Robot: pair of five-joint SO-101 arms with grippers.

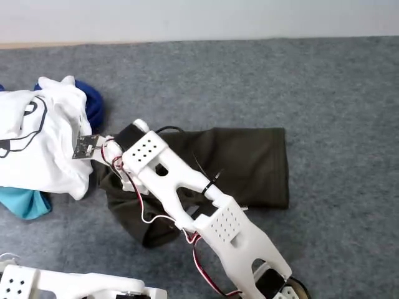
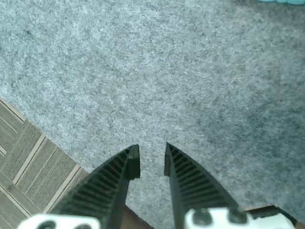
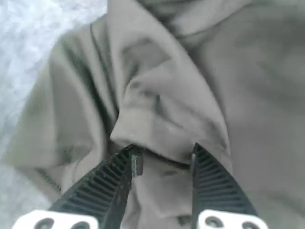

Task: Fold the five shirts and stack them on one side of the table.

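Left of centre, white shirt (image 1: 43, 149) lies beside dark shirt (image 1: 255, 165); right claw (image 3: 164, 157) apart over dark folds; left claw (image 2: 152, 160) apart above desk (image 2: 190, 71).

Indoor robotics test bench; whether lab or hobby room cannot be determined. Evidence: grey felt tabletop (image 1: 324, 93), a plain pale wall (image 1: 187, 18) behind it, wood-plank flooring (image 2: 28, 162) past the table edge beside the left gripper (image 2: 151, 162), and a white perforated arm (image 1: 224, 227) with exposed red-and-white wiring (image 1: 198, 258).
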